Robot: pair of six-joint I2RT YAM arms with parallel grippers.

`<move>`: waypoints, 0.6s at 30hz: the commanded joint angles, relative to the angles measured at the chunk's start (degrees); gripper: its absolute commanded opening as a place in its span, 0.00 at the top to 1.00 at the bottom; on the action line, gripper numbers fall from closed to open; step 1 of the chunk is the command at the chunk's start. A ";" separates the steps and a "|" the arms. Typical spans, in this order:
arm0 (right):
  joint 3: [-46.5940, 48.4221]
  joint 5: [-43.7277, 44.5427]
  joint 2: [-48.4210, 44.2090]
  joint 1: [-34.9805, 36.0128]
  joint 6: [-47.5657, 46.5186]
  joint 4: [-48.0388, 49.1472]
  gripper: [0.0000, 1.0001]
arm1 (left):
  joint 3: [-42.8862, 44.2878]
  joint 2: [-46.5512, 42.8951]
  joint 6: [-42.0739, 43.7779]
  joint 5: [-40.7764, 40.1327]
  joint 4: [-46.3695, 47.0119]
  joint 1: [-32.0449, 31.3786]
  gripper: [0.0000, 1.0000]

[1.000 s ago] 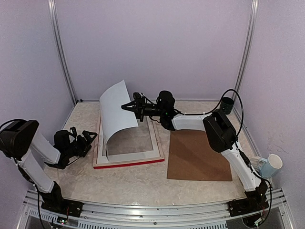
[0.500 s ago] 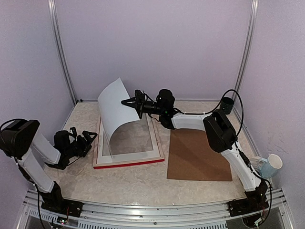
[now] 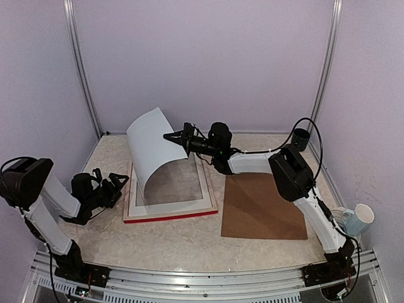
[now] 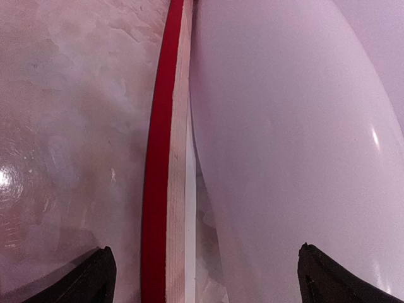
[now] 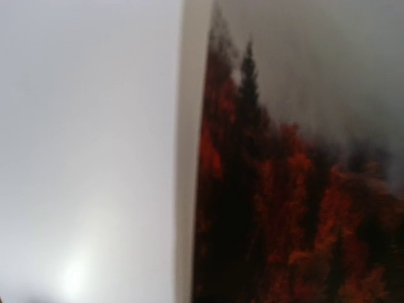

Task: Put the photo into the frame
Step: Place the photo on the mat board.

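The photo (image 3: 151,148) arches white-back-up over the frame (image 3: 170,216), its lower edge resting inside the frame's left part. My right gripper (image 3: 172,137) is shut on the photo's raised right edge, above the frame's far side. In the right wrist view the photo (image 5: 284,189) fills the picture with red-orange trees and a white border; the fingers are hidden there. My left gripper (image 3: 110,183) stands open just left of the frame, low over the table. The left wrist view shows the red frame (image 4: 158,189) edge and the curved photo (image 4: 297,158) between the left gripper (image 4: 205,278) fingertips' span.
A brown hardboard panel (image 3: 262,205) lies flat to the right of the frame. A white and blue mug (image 3: 358,219) sits at the right edge, and a dark cup (image 3: 301,137) stands at the back right corner. Walls enclose the table on three sides.
My right gripper has turned the photo's raised edge a little, and the sheet bows further over the frame. The left arm has not moved.
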 commanded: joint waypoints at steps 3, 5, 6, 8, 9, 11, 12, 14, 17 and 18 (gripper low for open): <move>-2.76 5.36 -4.81 0.86 0.85 2.29 0.89 | -1.34 0.66 -0.16 1.01 -1.55 0.50 0.01; -3.71 6.43 -5.50 0.85 0.71 2.26 0.89 | -1.50 0.75 -0.40 1.10 -1.27 0.49 0.01; -4.19 6.96 -5.91 0.89 0.48 2.11 0.89 | -1.56 0.75 -0.33 1.12 -1.22 0.50 0.01; -4.87 7.81 -6.43 0.83 0.48 2.53 0.89 | -1.69 0.59 -0.34 1.12 -1.26 0.50 0.01; -4.91 8.17 -6.45 0.73 0.48 2.73 0.89 | -1.77 0.51 -0.30 0.98 -1.35 0.50 0.01; -4.18 8.35 -6.57 0.57 -0.14 1.99 0.89 | -1.87 0.27 -0.23 1.12 -1.41 0.50 0.01; -4.12 8.66 -6.73 0.42 -0.40 1.93 0.89 | -1.87 0.23 -0.20 1.12 -1.47 0.50 0.01; -4.60 9.37 -7.38 0.22 -1.20 1.40 0.89 | -1.87 0.14 -0.15 1.11 -1.48 0.50 0.01; -6.45 10.50 -9.02 0.29 -3.73 -0.51 0.89 | -1.85 0.14 -0.20 1.01 -1.49 0.50 0.01; -7.93 11.09 -9.87 0.36 -4.29 -0.82 0.89 | -1.87 0.18 -0.20 1.03 -1.48 0.50 0.01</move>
